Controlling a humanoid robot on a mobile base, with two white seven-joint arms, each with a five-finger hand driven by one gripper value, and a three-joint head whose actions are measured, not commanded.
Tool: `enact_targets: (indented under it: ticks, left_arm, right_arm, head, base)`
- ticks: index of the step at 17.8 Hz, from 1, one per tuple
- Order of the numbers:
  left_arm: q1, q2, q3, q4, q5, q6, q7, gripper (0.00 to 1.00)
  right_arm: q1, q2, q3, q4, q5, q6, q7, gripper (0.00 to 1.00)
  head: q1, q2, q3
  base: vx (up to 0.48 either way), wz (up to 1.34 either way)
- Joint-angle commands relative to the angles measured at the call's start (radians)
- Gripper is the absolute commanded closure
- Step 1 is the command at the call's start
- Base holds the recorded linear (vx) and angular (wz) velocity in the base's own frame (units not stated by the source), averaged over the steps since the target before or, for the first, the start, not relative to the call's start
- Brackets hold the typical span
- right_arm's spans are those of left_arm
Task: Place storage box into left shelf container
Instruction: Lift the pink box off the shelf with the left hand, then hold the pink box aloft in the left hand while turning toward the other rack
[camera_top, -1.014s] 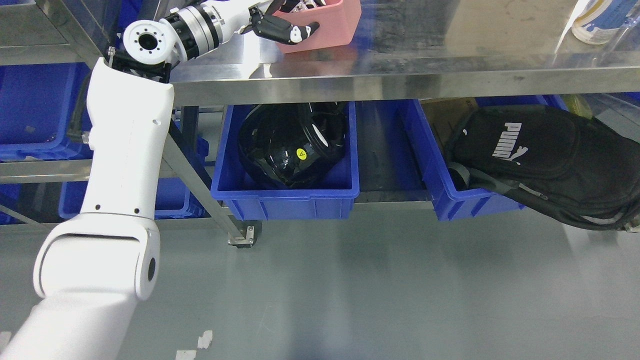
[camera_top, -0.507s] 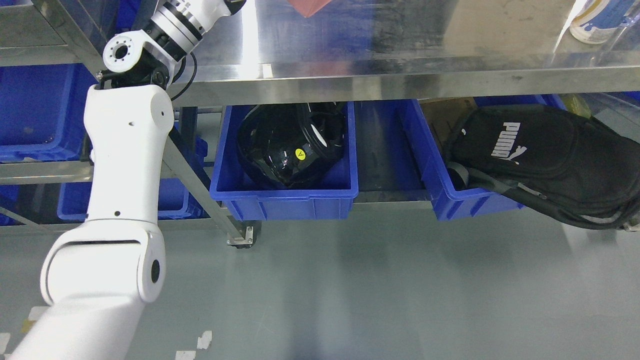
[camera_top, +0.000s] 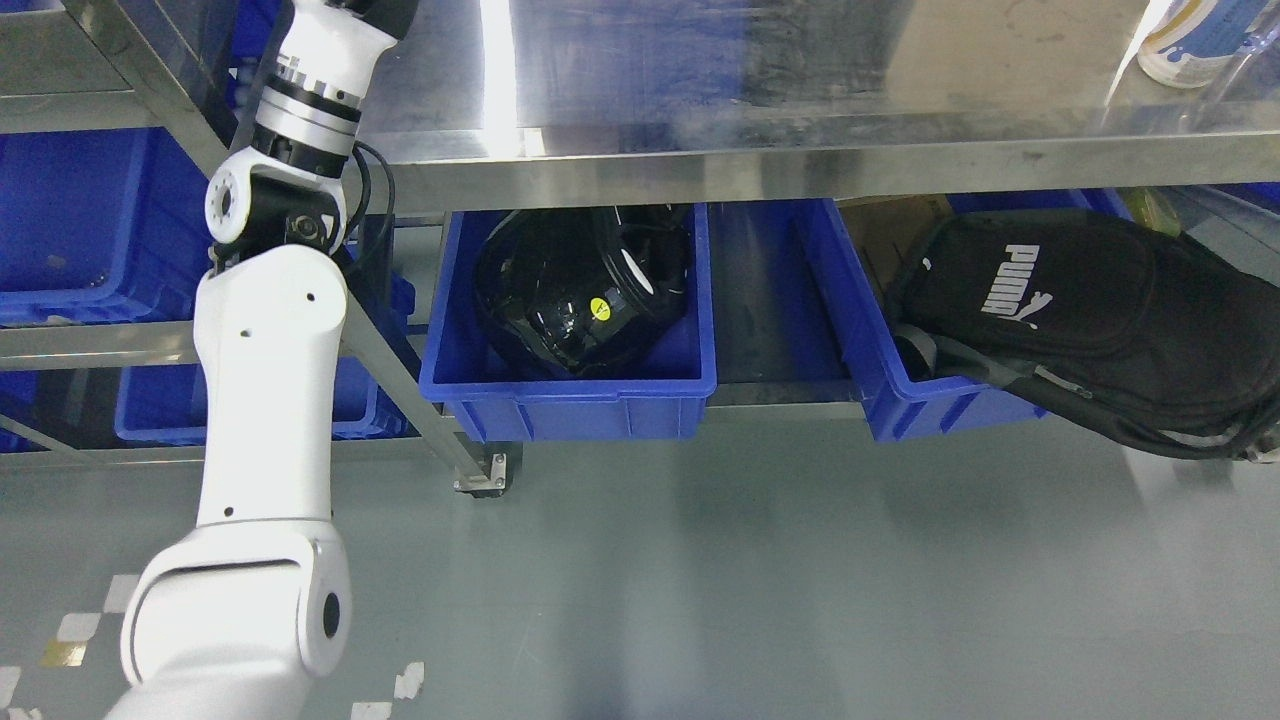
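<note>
Only my left arm (camera_top: 265, 330) shows. It rises from the lower left and leaves the picture at the top edge, above the steel table's (camera_top: 800, 150) left end. Its hand is out of the picture. The pink storage box is not in view. Blue containers (camera_top: 70, 230) stand on the left shelf behind the arm, with another blue container (camera_top: 345, 400) on the level below. My right arm is not in view.
Under the table a blue bin (camera_top: 570, 400) holds a black helmet (camera_top: 580, 290). A second blue bin (camera_top: 900, 400) holds a black backpack (camera_top: 1090, 310). A white and blue bottle (camera_top: 1190, 40) stands at the table's top right. A table leg with a flat metal foot (camera_top: 485, 470) stands on the grey floor.
My left arm has swung up and to the left. The hand holding the pink box has gone out over the top edge.
</note>
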Motion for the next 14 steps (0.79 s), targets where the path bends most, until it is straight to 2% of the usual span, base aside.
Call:
enact_targets:
  ticks: [1,3,7,14]
  left_arm:
    - [0.239,0.013,-0.056,-0.459,0.072,-0.041,0.055,0.99]
    - [0.327,0.013,-0.141,-0.532,0.067,-0.086,0.058,0.99]
    - [0.450,0.013,-0.162,-0.581,0.061,-0.137,0.052,0.99]
    - [0.464,0.013,-0.165,-0.609,0.061,-0.137,0.050,0.99]
  right_arm:
    - [-0.008,-0.017,-0.003,-0.017,-0.002,-0.001,0.000,0.00]
    - [-0.008,-0.017,-0.003,-0.017,-0.002,-0.001,-0.002,0.00]
    - [-0.008,-0.017,-0.003,-0.017,-0.002,-0.001,0.000,0.00]
    - [-0.008,-0.017,-0.003,-0.017,-0.002,-0.001,0.000,0.00]
  head:
    - [0.0000,0.000,0.000]
    - [0.0000,0.000,0.000]
    - [0.0000,0.000,0.000]
    - [0.0000,0.000,0.000]
  base:
    - [0.000,0.00]
    - [-0.024,0.08]
    - [-0.064,0.20]
    - [-0.142,0.47]
